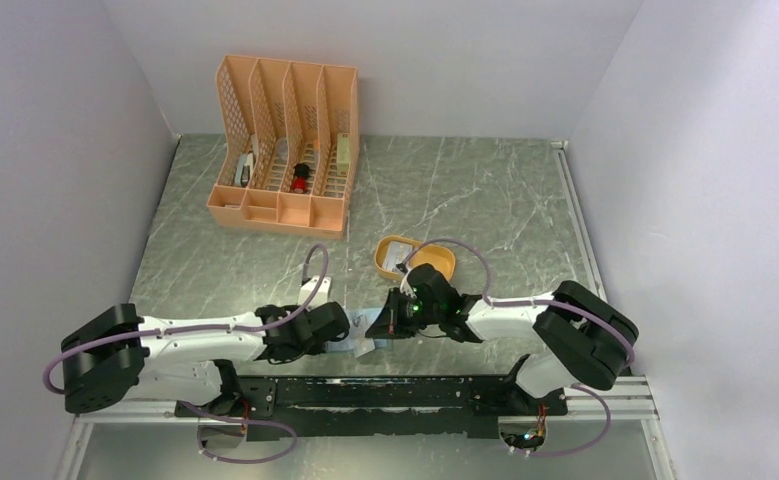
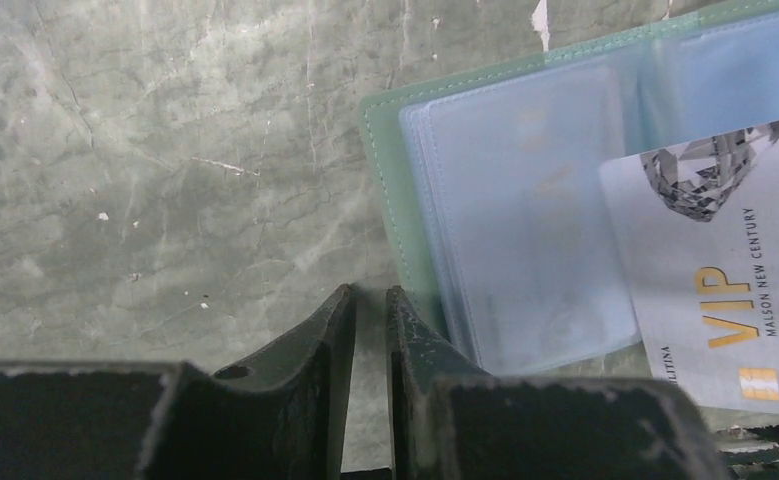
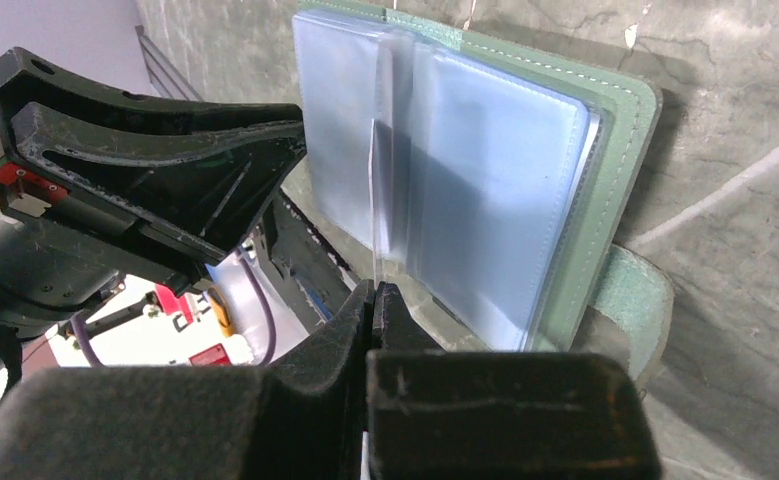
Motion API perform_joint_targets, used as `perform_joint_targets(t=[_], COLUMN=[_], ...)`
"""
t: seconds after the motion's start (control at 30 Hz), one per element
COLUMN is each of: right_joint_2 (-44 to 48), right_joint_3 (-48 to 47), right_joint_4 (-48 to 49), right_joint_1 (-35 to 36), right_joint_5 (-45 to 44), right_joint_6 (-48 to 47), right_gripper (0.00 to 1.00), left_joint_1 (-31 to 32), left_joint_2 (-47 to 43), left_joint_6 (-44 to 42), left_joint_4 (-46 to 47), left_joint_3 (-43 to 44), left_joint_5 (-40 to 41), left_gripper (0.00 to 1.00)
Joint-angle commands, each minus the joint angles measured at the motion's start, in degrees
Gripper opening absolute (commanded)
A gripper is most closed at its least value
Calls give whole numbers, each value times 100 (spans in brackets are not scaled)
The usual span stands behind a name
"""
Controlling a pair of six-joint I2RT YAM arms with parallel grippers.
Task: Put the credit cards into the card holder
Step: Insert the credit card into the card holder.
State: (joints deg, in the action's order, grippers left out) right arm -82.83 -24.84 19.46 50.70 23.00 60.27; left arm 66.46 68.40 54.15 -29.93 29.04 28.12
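- A robotics lab test cell, not a home or a shop.
- Plain white panel walls [image 1: 45, 150] box in one table [image 1: 465, 190] with a grey-green marble-pattern top.
- The left arm [image 1: 195, 340] and the right arm [image 1: 525, 315], small white and black robot arms, stand on a black mounting plate [image 1: 385, 392] at the near edge.
- Loose purple cables [image 1: 315, 262] loop from the arms.
- A metal rail [image 1: 577, 220] runs along the table's right side.
- The props are office-like: a peach lattice desk organizer [image 1: 285, 215] and a mustard-yellow oval tray [image 1: 445, 262].
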Motion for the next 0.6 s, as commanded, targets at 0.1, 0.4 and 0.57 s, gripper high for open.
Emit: perform_joint_targets(t=[0.1, 0.4, 0.57], right_joint_2=[-204, -310, -323], right_joint_3=[80, 30, -46], right_joint_4=[573, 615, 134], right_joint_1=[10, 6, 6], right_joint_5=[77, -116, -444], right_joint_6=[124, 63, -254], right_gripper=[0, 0, 0], left_joint_1=[-34, -36, -44], left_joint_2=[347, 450, 485], left_joint_6=[-152, -225, -223], left_joint_4=[381, 461, 350], left_joint_3=[23, 47, 91], left_joint_5=[-233, -269, -185], left_gripper=[21, 20, 20])
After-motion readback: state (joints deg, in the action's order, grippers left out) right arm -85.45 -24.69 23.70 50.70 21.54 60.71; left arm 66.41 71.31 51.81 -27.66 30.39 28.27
